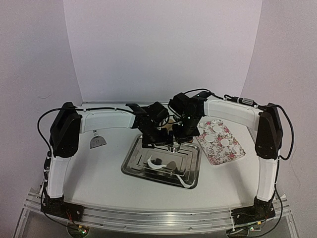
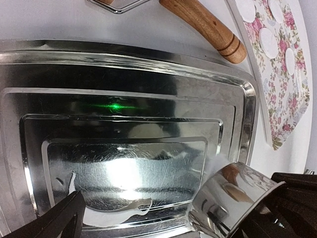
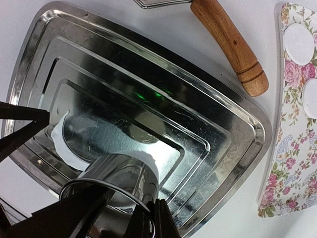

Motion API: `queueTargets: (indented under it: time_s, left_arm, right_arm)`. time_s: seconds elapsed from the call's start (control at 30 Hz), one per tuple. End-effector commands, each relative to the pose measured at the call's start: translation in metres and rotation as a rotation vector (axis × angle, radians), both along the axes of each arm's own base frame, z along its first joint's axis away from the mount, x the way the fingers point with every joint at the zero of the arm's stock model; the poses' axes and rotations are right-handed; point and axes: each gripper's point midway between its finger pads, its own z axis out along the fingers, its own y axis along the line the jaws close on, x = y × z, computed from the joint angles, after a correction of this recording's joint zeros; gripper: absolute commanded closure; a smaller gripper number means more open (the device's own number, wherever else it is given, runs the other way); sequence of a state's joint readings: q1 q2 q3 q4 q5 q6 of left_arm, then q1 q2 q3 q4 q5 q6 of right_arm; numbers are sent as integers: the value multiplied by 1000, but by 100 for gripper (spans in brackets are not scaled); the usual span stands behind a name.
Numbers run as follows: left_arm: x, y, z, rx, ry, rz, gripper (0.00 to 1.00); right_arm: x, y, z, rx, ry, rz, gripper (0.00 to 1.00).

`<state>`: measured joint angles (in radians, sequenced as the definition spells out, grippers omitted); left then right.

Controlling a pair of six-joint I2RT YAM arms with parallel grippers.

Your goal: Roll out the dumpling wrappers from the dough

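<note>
Right gripper (image 3: pixel 143 214) pinching ring cutter (image 3: pixel 119 173) wall over steel tray (image 3: pixel 237 124); left gripper (image 1: pixel 152 135) spread wide alongside; dough scrap (image 3: pixel 62 144) just left of cutter, possibly touching; dumpling wrappers (image 3: pixel 299 42) on floral plate (image 3: pixel 292 163), right arm nearer

The right gripper (image 3: pixel 148 218) pinches the metal ring cutter (image 3: pixel 119 173) by its rim over white dough (image 3: pixel 62 144) near the steel tray's (image 3: pixel 223 109) edge; dumpling wrappers (image 3: pixel 298 43) lie at the floral tray's (image 3: pixel 292 163) end

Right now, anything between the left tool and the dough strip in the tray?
Nothing visible. The dough strip lies bare on the tray near the open left tool; the cutter, held by the right tool, is on its far side.
</note>
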<state>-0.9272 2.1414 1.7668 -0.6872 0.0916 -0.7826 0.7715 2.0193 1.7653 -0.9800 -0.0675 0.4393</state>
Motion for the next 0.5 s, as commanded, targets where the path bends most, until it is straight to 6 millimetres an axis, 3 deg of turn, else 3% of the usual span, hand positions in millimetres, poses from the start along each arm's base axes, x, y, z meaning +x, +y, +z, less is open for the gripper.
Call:
queueTargets:
  time_s: [0.0, 0.27, 0.47]
  left_arm:
    - [6, 2, -2, 43, -11, 2, 4]
    - [8, 0, -1, 34, -22, -6, 4]
    - [8, -13, 48, -141, -157, -74, 4]
  right_arm:
    - [5, 4, 28, 39, -62, -7, 100]
    - [7, 1, 29, 27, -72, -17, 100]
    - [7, -19, 17, -9, -34, -91, 100]
